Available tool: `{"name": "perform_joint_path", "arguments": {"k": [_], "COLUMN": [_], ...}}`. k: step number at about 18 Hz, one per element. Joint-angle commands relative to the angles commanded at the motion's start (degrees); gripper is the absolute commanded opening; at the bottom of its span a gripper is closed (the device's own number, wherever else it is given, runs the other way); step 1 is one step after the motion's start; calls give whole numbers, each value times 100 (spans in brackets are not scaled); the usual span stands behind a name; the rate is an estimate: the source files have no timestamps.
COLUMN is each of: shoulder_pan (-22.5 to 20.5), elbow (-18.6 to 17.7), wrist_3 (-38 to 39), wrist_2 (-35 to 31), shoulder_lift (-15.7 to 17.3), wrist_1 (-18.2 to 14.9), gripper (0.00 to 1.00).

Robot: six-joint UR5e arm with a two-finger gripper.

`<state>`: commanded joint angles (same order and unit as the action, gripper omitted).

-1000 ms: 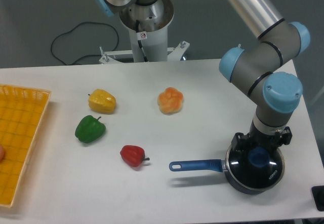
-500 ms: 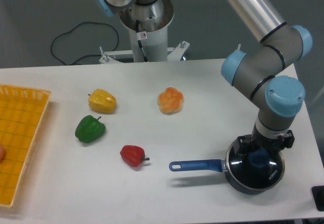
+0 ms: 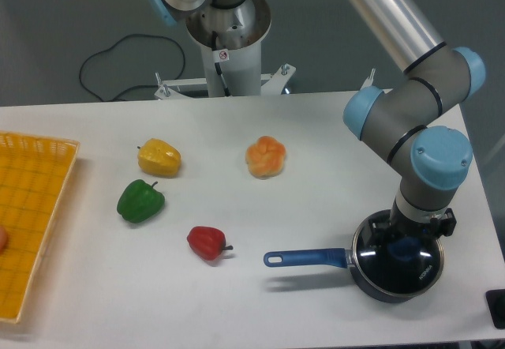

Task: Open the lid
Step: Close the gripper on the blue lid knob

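Gripper [image 3: 405, 242]: set low over the lid's blue knob, lower right of the frame; the wrist hides the fingers, so I cannot tell whether they are spread or clenched
Lid [image 3: 398, 260]: clear glass disc with metal rim, lying flat on the saucepan; not lifted
Saucepan [image 3: 379, 282]: dark; blue handle pointing left
Red pepper [image 3: 207, 242]: left of the handle, apart from it
Green pepper [image 3: 140, 200]: left of centre
Yellow pepper [image 3: 159, 157]: just above the green one
Orange pepper [image 3: 266, 157]: centre
Yellow basket [image 3: 31, 215]: left edge
Table [image 3: 316, 183]: white
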<state>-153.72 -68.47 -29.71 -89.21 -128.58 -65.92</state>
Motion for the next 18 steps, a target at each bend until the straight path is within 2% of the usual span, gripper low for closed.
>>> {"name": "perform_joint_path", "arguments": {"k": [3, 7, 9, 15, 17, 18], "shoulder_pan": [0, 0, 0, 0, 0, 0], "elbow": [-9, -44, -61, -79, -79, -79], "wrist_3": [0, -9, 0, 0, 0, 0], "wrist_2": [0, 9, 9, 9, 9, 9], "shoulder_lift": [0, 9, 17, 35, 35, 44], "wrist_1": [0, 9, 9, 88, 88, 88], "gripper": [97, 84, 72, 63, 52, 51]}}
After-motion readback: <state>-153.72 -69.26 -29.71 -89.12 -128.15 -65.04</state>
